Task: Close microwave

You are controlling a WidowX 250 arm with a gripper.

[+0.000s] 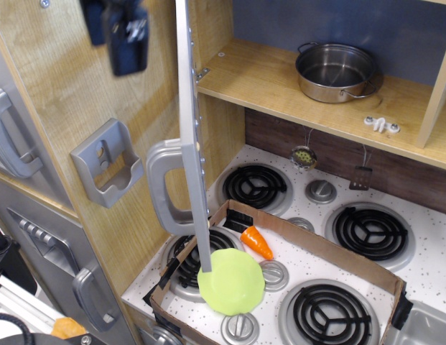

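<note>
The microwave is the wooden compartment point(280, 79) at the upper right. Its grey door point(190, 144) stands wide open and shows edge-on, reaching down to the stove. The door's curved silver handle point(164, 188) points left. My gripper point(113, 29) comes in from the top left, dark and blurred, in front of the wooden side panel. It is left of the door's upper part and apart from it. Its fingers point(129, 39) hang down and hold nothing that I can see. Whether they are open or shut does not show.
A steel pot point(336, 70) sits inside the compartment. Below, a cardboard tray point(309, 248) on the stove holds a green plate point(232, 282) and a carrot point(257, 242). A small grey bracket point(108, 162) and grey cabinet doors point(36, 230) are at the left.
</note>
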